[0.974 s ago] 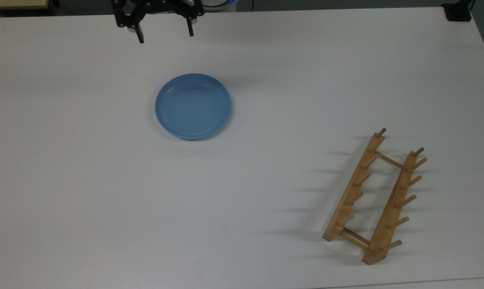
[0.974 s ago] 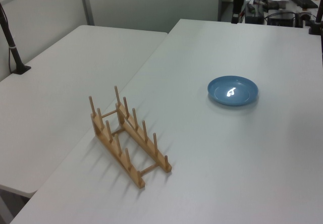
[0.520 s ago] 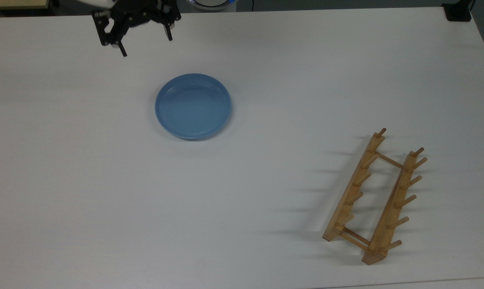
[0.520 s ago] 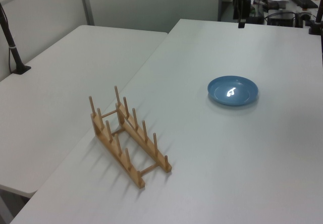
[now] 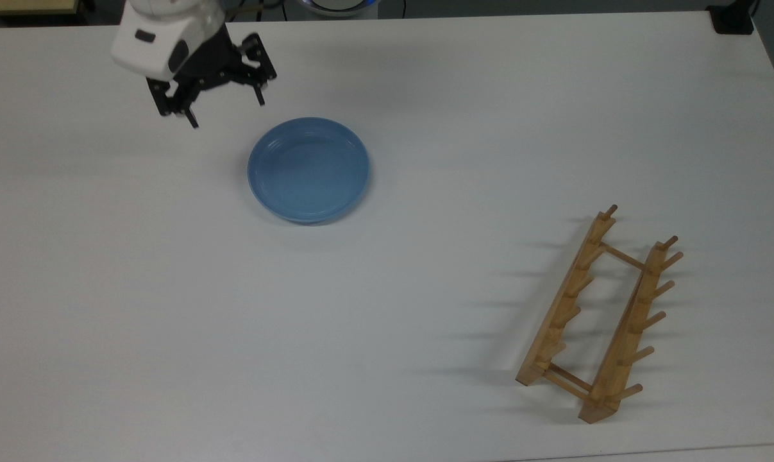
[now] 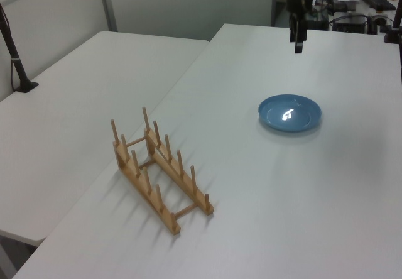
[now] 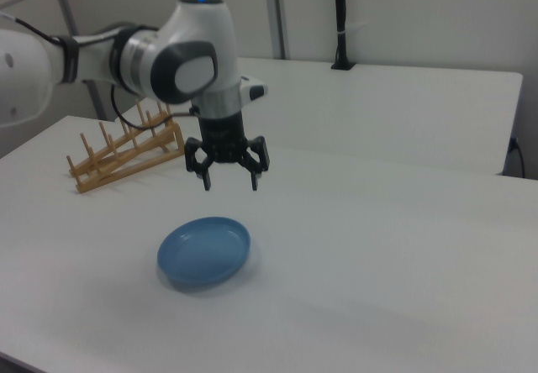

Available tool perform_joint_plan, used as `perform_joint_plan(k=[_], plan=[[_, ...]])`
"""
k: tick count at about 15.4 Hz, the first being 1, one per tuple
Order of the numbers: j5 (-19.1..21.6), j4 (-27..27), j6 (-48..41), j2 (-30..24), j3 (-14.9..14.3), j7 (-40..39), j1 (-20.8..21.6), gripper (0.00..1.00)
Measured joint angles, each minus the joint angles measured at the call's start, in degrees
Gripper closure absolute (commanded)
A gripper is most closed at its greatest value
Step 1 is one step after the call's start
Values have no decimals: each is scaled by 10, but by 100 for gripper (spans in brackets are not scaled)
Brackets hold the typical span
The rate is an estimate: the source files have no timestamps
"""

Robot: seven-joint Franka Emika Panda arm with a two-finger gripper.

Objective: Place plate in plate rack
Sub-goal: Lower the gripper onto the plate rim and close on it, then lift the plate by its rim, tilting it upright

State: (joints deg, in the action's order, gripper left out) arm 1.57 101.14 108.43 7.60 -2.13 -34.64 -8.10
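Hovering beside the plate (flat on the table), fingers spread apart, empty

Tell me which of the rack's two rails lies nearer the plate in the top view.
The plate rack's rail on the top view's left, facing the plate; the other rail lies farther right.

The arm is clad in rounded white shells with grey joint caps, and a small blue light is seen on top. A black two-finger gripper is fitted below a white rounded wrist.
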Motion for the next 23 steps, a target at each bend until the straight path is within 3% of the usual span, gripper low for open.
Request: perform_joint_plan(k=[6,10,13,18,21,23], plan=[[0,115,172,16,0,7,1,7],[0,122,206,42,1,29,3,21],[0,122,228,60,1,69,9,23],[-42,122,236,79,2,134,24,32],[-45,122,245,85,3,145,24,52],[-45,122,247,87,3,146,24,59]])
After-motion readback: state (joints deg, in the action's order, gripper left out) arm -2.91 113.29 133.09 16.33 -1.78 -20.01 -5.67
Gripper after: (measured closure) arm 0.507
